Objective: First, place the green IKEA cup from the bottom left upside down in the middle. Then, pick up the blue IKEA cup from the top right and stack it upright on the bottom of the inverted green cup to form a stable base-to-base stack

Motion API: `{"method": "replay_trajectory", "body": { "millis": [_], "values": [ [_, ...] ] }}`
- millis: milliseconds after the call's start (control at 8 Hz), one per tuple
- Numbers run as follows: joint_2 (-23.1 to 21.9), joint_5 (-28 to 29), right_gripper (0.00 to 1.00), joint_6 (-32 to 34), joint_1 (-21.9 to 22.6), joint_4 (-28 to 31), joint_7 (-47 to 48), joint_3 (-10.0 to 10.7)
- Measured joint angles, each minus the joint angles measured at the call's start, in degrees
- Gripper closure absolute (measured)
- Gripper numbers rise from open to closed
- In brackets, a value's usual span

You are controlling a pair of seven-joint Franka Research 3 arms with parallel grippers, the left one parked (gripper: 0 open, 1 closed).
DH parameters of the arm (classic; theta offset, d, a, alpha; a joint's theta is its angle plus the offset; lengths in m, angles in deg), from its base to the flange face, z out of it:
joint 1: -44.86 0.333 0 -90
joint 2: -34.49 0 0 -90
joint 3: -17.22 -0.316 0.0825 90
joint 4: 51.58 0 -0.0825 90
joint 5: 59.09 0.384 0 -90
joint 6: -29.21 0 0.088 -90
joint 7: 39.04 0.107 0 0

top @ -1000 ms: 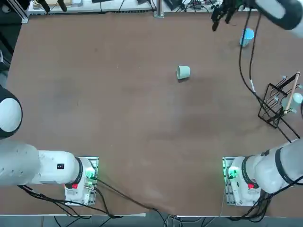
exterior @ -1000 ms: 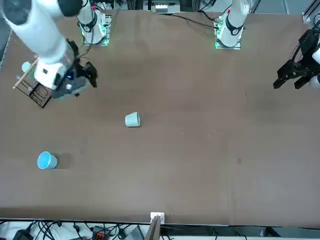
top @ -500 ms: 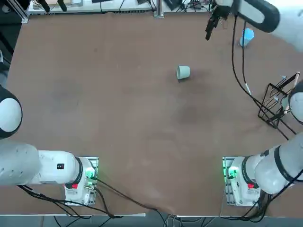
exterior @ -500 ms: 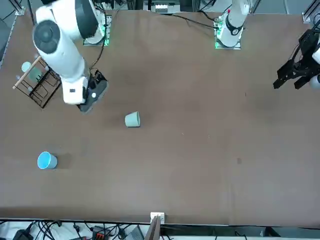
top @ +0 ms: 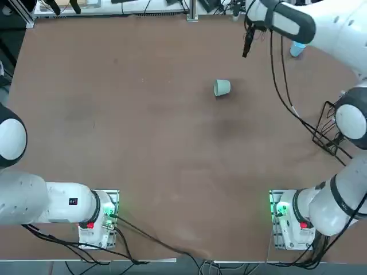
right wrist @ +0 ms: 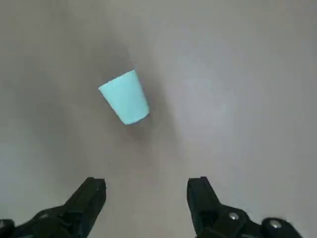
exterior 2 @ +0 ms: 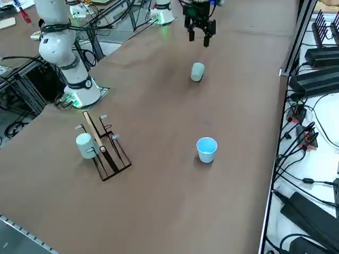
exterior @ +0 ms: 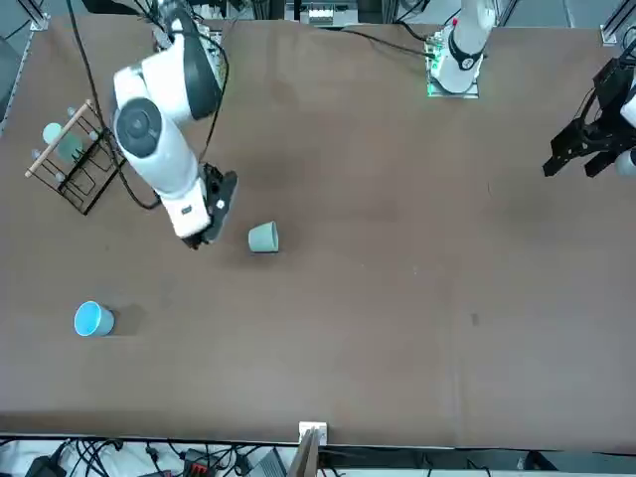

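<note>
Since the earlier frame, the right gripper (right wrist: 146, 182) has moved inward over the table, nearer to the green cup, while both cups have stayed at their places. Its two fingers stand wide apart and nothing is held between them. The green IKEA cup (exterior: 263, 238) is near the middle of the table, and by its outline it seems to lie on its side, with the wide mouth toward the robot's left; the wrist view also shows it so. The blue IKEA cup (exterior 2: 206, 149) stands upright at the far right, mouth up, and a wire rack (exterior 2: 112, 153) with another pale cup (exterior 2: 86, 145) is at the robot's right side. The step in hand is probably to reach the green cup and turn it mouth down. To do this well, the gripper should come above the cup, align its fingers across the tapered wall, and close gently, because such a round cup may roll if one finger touches first. Then it should be lifted a little, turned until the mouth faces straight down, and lowered until the whole rim meets the table (top: 143, 149). Opening too early could let it tip, and a tilted base would make the later stack not stable.
</note>
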Motion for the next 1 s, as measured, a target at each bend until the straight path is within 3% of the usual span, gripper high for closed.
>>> {"method": "replay_trajectory", "body": {
  "millis": [375, 1000],
  "values": [
    [4.02, 0.91, 0.0, -5.19, 1.03, -0.02, -8.12, -1.0],
    [9.21, 1.03, 0.0, -5.18, 2.23, 0.1, -11.5, -2.03]
  ]
}}
